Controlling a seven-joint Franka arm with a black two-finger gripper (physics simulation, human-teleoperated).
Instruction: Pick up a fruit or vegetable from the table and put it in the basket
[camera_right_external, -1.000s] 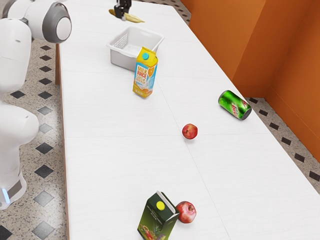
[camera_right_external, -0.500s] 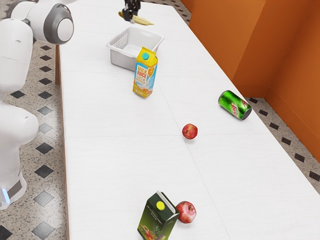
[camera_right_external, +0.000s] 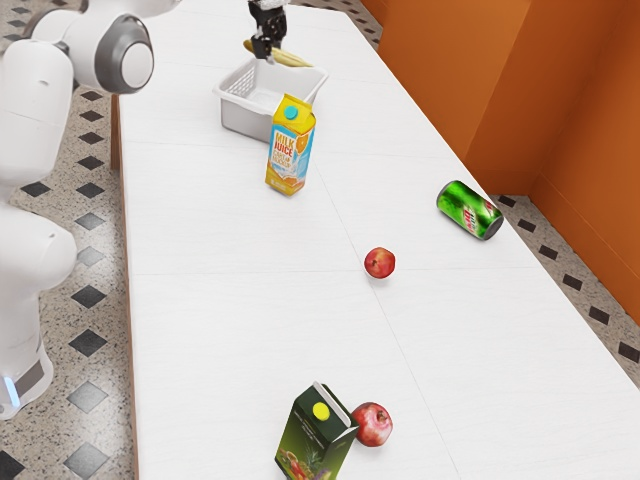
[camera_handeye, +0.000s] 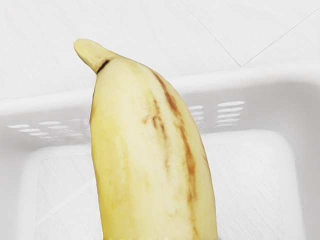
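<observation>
One banana (camera_right_external: 292, 59): raised off the table (camera_right_external: 220, 300), its curved body over the basket in the wrist view, stem tip reaching past the rim; yellow skin with brown streaks.
Claw (camera_right_external: 268, 50): pinching the banana, above the basket's side that faces the table's far short end.
Basket (camera_right_external: 240, 120): pale grey, slotted walls, standing near the far short end, nearer the arm's long edge than the opposite one.
Juice carton (camera_right_external: 288, 160): yellow and blue, upright beside the basket, toward the table's middle; whether they touch, I cannot tell.
Green can (camera_right_external: 469, 210): on its side, close to the long edge at the exterior view's right.
Small apple (camera_right_external: 380, 263): red, well in from both long edges, between the juice carton and the large apple.
Large apple (camera_right_external: 372, 424): red, at the exterior view's lower part, right beside the dark carton.
Dark carton (camera_right_external: 315, 440): green, yellow cap, upright, well apart from the basket.
</observation>
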